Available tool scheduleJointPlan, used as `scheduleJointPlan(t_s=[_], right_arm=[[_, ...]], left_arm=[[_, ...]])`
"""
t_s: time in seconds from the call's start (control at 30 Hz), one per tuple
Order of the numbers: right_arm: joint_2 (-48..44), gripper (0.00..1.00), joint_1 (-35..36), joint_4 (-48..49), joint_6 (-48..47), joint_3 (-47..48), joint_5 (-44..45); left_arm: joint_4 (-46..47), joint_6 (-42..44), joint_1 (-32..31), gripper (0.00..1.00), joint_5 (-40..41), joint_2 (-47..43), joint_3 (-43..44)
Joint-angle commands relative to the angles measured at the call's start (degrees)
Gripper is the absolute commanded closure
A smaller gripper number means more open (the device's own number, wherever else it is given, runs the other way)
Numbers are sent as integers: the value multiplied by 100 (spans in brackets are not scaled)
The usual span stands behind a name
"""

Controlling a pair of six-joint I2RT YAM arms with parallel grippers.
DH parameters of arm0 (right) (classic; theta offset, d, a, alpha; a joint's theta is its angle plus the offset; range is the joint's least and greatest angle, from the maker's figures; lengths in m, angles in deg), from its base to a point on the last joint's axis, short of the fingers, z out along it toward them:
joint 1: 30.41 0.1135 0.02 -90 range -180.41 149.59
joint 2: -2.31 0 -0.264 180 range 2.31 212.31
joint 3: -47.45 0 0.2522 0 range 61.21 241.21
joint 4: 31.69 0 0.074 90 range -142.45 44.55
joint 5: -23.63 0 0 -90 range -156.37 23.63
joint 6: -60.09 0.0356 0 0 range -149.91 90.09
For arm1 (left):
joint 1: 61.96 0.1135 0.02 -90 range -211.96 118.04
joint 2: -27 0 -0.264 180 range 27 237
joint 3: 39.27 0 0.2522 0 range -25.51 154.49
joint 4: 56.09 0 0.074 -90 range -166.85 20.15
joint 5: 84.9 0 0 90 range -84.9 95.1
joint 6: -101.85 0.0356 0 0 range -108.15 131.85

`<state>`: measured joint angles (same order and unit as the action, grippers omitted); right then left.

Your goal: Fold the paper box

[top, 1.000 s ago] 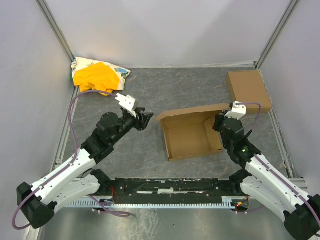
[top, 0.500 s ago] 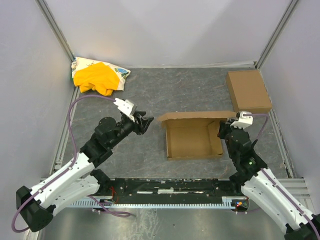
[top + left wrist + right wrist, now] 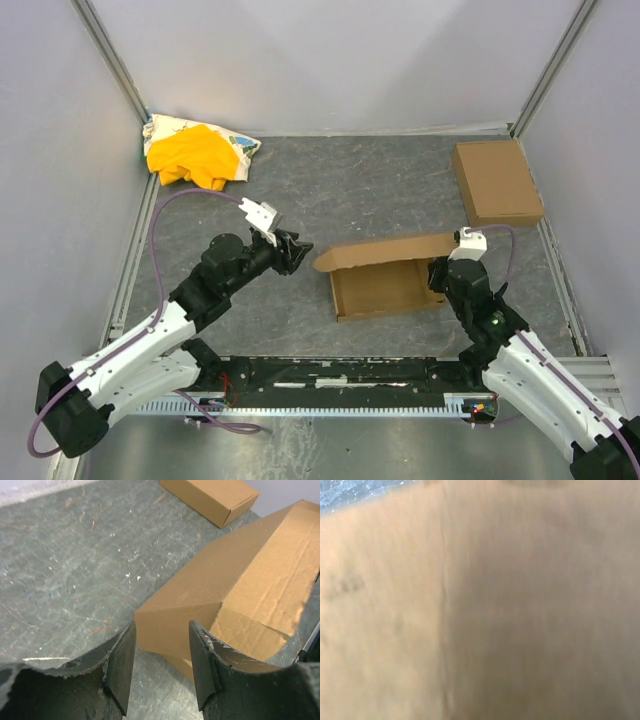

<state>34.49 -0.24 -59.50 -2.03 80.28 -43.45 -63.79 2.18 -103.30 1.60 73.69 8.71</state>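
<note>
The paper box (image 3: 383, 288) lies at the middle of the table, its long lid flap (image 3: 395, 250) leaning low over the tray. My left gripper (image 3: 297, 252) is open just left of the lid's left corner. In the left wrist view that corner (image 3: 175, 625) lies just beyond the empty left gripper (image 3: 160, 630). My right gripper (image 3: 437, 277) is at the box's right end, under the lid's right edge, and the arm hides its fingers from above. Blurred brown cardboard of the paper box (image 3: 480, 600) fills the right wrist view, with no fingers showing.
A smaller folded brown box (image 3: 497, 182) lies at the back right, seen also in the left wrist view as the folded box (image 3: 210, 497). A yellow cloth on a printed bag (image 3: 195, 155) sits at the back left. Grey walls enclose the table.
The lid flap has swung down from upright to low over the tray. My left gripper moved right, closer to the lid's corner. My right arm shifted with the box's right end.
</note>
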Motion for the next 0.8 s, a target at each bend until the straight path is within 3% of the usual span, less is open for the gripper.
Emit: scheduleJointPlan(t_s=[0.0,0.4,0.77], right_arm=[[-138,74,17,-54,78,424,6],[701,83,17,-6,-106,1415,136],[1263,89,19,86,-140,1761,221]], left_arm=[[54,-516,-20,47,-81,140,-155],[-77,-1013,-21,50,259,274,-412],[444,-1252,-53,51,-195,820,-451]])
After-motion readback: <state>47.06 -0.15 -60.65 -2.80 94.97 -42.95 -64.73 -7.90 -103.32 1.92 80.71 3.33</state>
